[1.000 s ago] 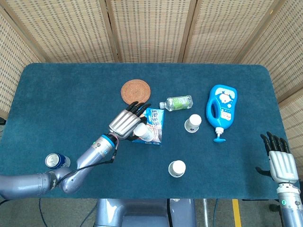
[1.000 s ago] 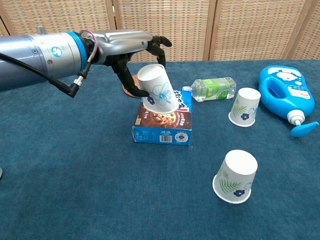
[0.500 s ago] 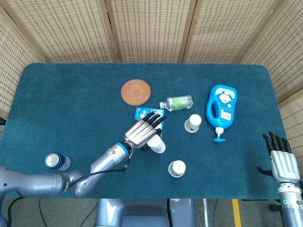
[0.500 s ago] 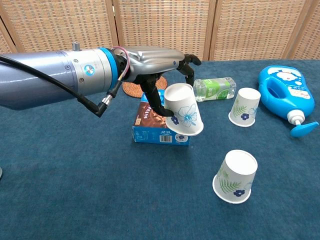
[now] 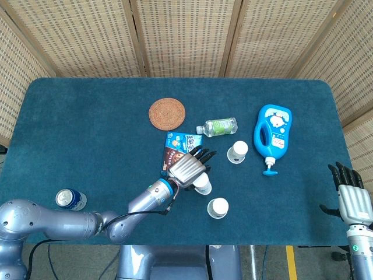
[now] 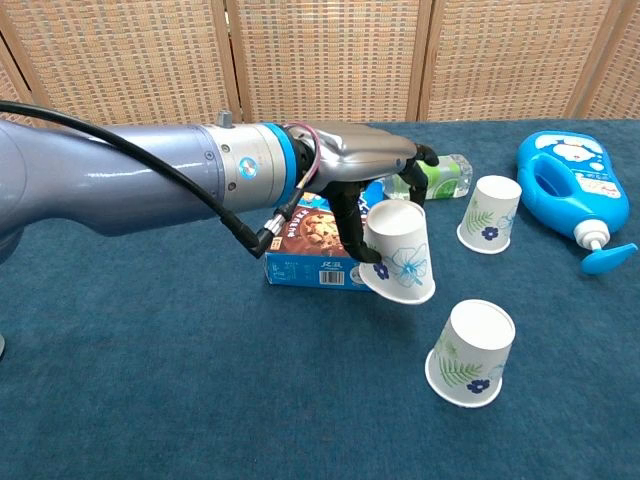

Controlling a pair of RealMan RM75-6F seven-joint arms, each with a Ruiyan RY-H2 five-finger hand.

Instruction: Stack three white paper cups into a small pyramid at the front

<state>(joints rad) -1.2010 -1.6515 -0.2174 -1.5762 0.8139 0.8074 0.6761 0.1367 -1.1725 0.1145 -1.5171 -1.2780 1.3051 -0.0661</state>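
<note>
No pyramid yet: the left hand [image 6: 385,175] clamps one upside-down cup [image 6: 402,252] mid-frame, above the front cup [image 6: 471,352]; a third cup [image 6: 489,214] waits upper right; the right hand [image 5: 351,198] idles, fingers apart

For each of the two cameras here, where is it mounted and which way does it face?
Head view: high above the near edge, looking down on the whole table; shows the left arm, the left hand holding a paper cup, and the right hand.
Chest view: low at the near edge, looking across; shows only the left arm and hand.
Shared: held cup, cookie box, blue bottle.
</note>
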